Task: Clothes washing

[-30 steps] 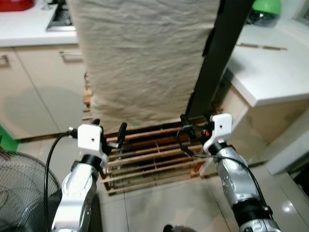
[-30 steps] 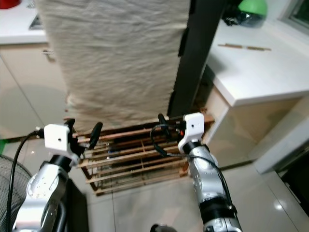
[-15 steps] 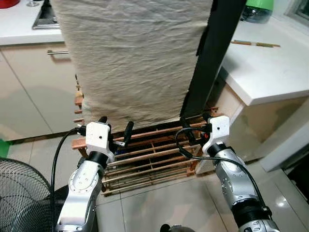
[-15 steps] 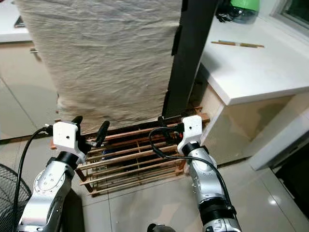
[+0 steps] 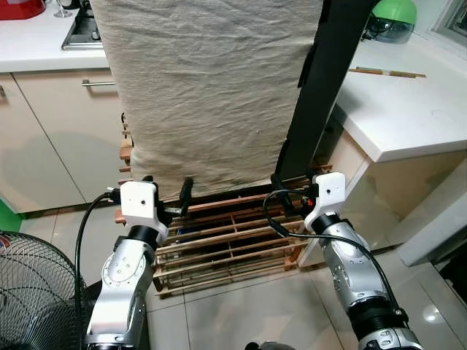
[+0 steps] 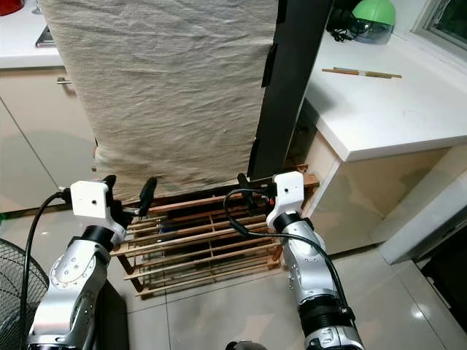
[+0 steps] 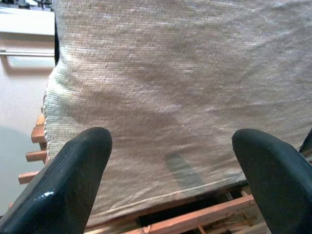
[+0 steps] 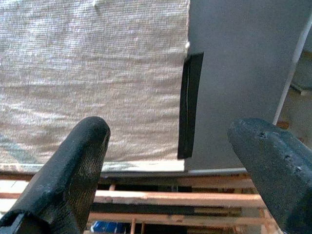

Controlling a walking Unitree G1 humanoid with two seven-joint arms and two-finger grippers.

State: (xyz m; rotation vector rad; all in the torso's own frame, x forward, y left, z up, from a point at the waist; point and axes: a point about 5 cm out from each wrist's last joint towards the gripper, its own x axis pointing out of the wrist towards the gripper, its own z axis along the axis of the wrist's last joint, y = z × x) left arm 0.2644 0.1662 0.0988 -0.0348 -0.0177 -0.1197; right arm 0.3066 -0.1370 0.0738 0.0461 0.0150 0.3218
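Observation:
A large beige cloth [image 5: 211, 87] hangs down flat in front of me, its lower hem ending just above a wooden slatted rack [image 5: 226, 240] on the floor. A tall dark panel [image 5: 321, 87] stands against the cloth's right edge. My left gripper [image 5: 166, 186] is open and points at the hem, a short way from it; the left wrist view has the cloth [image 7: 170, 87] between its fingers [image 7: 73, 185]. My right gripper [image 5: 295, 179] is also open, level with the hem where cloth and dark panel [image 8: 239, 73] meet. Neither gripper holds anything.
A white counter [image 5: 408, 109] juts out on the right, with a green helmet-like object [image 5: 394, 18] and a thin stick [image 5: 387, 72] on it. Cabinet fronts [image 5: 58, 131] and a hob [image 5: 84, 33] are at back left. A wire fan guard [image 5: 33, 292] is at bottom left. Tiled floor lies below.
The camera has shifted a little, so the whole scene sits differently. Both grippers remain open in front of the cloth's hem, with nothing taken hold of.

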